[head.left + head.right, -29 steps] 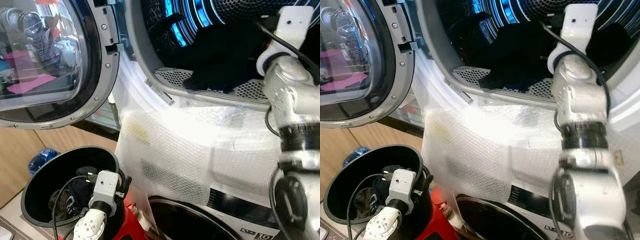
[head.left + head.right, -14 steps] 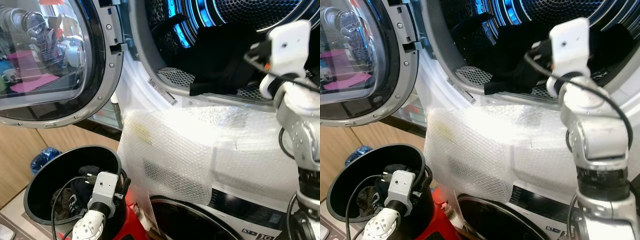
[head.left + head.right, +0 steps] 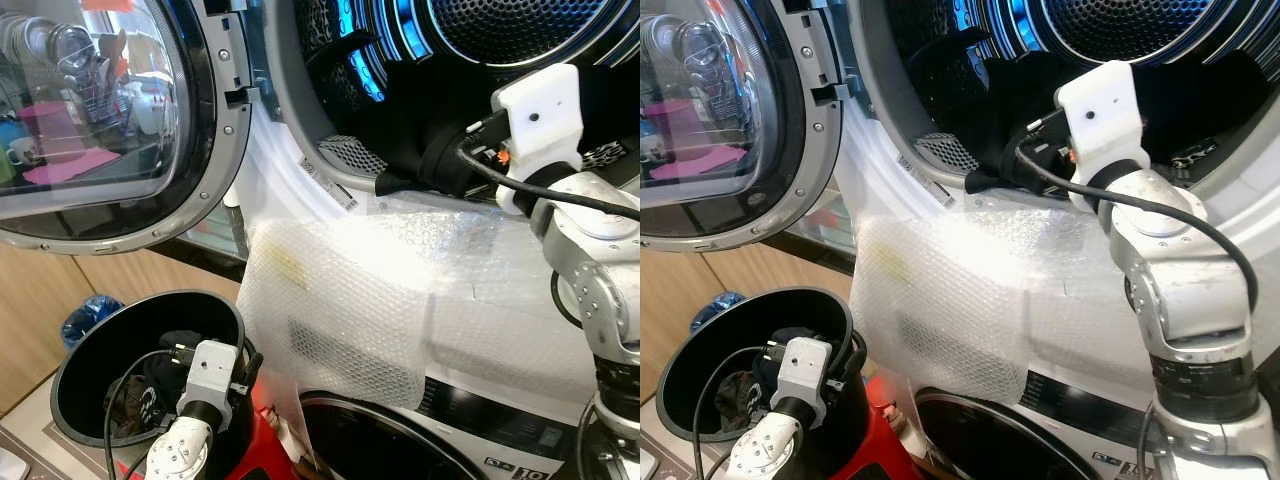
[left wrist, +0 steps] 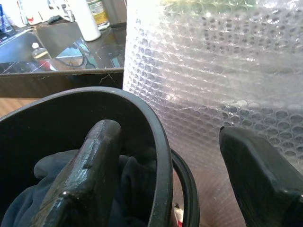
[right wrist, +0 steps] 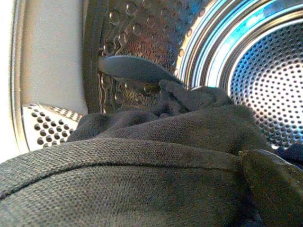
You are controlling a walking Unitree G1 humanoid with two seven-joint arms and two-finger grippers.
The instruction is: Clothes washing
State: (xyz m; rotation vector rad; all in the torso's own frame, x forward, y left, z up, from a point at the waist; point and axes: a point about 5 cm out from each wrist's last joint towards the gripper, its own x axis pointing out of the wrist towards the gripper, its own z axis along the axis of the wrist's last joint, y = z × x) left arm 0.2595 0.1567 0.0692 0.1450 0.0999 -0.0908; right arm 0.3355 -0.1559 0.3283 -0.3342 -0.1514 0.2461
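Note:
The washer drum [image 3: 520,30] stands open, lit blue, with dark clothes inside. A dark garment [image 3: 410,170] hangs over the drum's front lip. My right gripper [image 3: 1012,165] reaches sideways into that garment at the lip. In the right wrist view the cloth [image 5: 142,179] lies across the gap and one finger [image 5: 274,189] stands far out to the side, so the gripper is open. My left gripper [image 4: 165,132] is open astride the rim of a black bucket [image 3: 80,370]; one finger [image 4: 90,175] hangs inside over dark clothes [image 4: 137,189].
The round glass door [image 3: 100,120] is swung open to the left. Bubble wrap [image 3: 380,300] covers the machine's front below the drum, with a second machine's door [image 3: 400,440] underneath. A red object [image 3: 268,450] sits by the bucket, and a blue bag [image 3: 90,320] lies against the wooden cabinet front.
My right arm has turned at the drum's opening and now points sideways along the front lip, into the dark garment. The left arm stays at the bucket.

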